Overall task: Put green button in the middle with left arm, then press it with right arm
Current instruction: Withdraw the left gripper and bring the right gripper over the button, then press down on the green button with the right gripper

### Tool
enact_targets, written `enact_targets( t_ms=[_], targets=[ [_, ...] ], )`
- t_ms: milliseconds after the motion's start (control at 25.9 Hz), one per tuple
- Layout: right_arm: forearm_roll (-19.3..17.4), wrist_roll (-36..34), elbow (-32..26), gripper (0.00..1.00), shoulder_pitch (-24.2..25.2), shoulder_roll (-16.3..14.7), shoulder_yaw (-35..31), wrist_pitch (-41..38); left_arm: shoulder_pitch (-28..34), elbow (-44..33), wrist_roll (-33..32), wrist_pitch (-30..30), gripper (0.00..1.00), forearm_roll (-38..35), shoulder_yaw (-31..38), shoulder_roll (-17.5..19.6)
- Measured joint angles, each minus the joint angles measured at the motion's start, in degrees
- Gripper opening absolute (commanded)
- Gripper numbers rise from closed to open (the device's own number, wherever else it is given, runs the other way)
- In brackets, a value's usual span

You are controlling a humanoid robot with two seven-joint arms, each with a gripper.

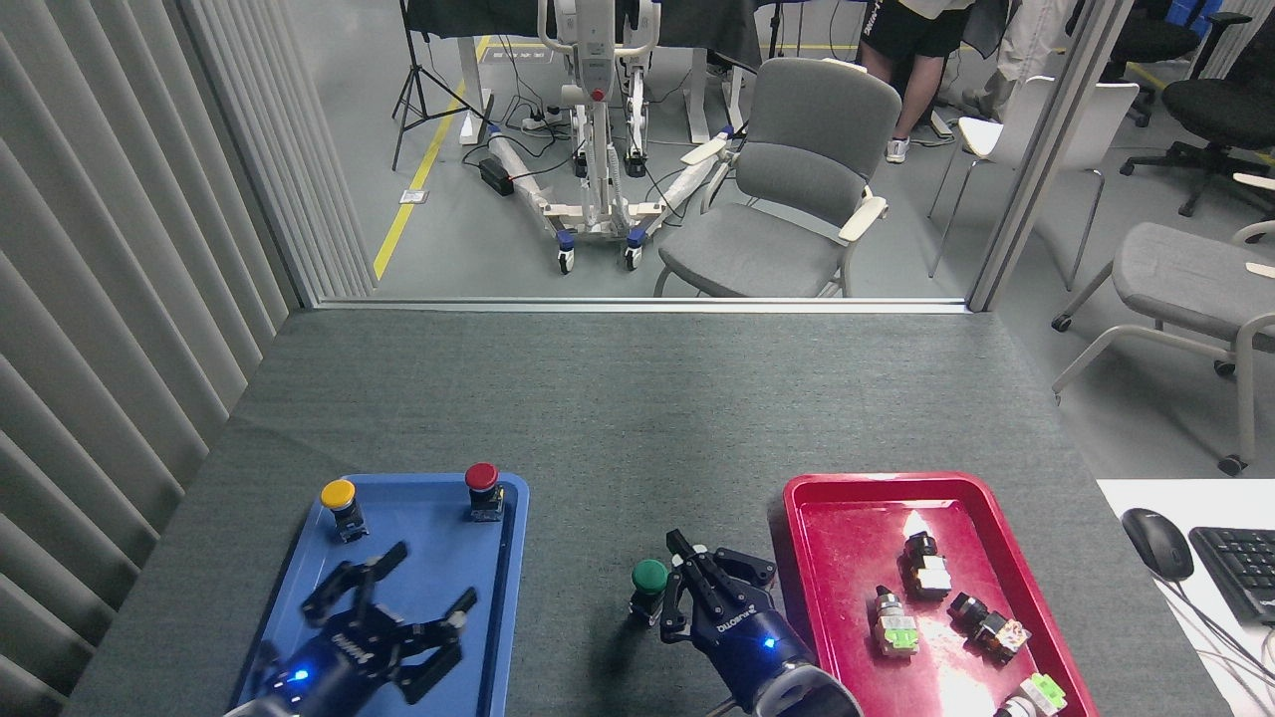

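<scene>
The green button (649, 577) stands upright on the dark grey tabletop, in the middle (618, 438) between the two trays, and nothing holds it. My right gripper (687, 590) is just to its right, almost touching its body, with its fingers drawn together and nothing between them. Back over the blue tray (503, 607), low at the left, hovers my left gripper (393, 590). It looks blurred, and its fingers are spread open and empty.
A yellow button (339, 496) and a red button (482, 478) stand at the blue tray's far end. The red tray (802, 528) on the right holds several small switch parts (926, 573). A mouse (1156, 543) and a keyboard lie at the right edge.
</scene>
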Motion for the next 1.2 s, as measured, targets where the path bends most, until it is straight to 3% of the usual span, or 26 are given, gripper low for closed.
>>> enact_targets(
  t_ms=[116, 271, 464, 890, 1044, 1083, 1160, 1199],
  targets=[
    [0.01, 0.26, 3.87, 0.00, -1.47, 0.80, 0.74, 0.31, 2.77, -1.16, 1.41, 0.47, 0.99, 0.90, 6.42, 0.40],
    [0.08, -0.11, 7.25, 0.00, -2.11, 1.26, 1.79, 0.36, 3.55, -1.95, 2.14, 3.83, 0.99, 1.51, 9.64, -0.12],
    [0.21, -0.67, 8.86, 0.01, -2.30, 1.47, 2.31, 0.19, 2.88, -1.42, 1.86, 8.50, 1.00, 1.70, 10.29, -0.49],
    [0.50, -0.90, 9.13, 0.05, -1.82, 1.44, 2.99, 0.66, 0.68, 0.28, 1.50, 9.17, 1.00, 1.68, 10.23, -0.39],
    [-0.12, -1.39, 7.47, 0.23, -0.56, 1.19, 2.83, 0.72, 0.38, 0.05, 1.39, 9.17, 1.00, 1.79, 10.21, -0.73],
    [-0.54, -2.00, 6.69, 0.38, -0.40, 1.19, 2.78, 1.31, 0.04, 0.23, 1.37, 9.17, 1.00, 1.88, 10.22, -0.75],
    [-1.37, -4.91, 5.14, 0.98, -0.25, 1.38, 2.64, 3.38, -0.61, 1.05, 1.37, 9.21, 1.00, 2.09, 10.21, -0.75],
    [-1.63, -6.00, 4.39, 1.00, -0.20, 1.51, 2.58, 4.68, -0.92, 1.70, 1.36, 9.21, 1.00, 2.14, 10.20, -0.75]
  ],
)
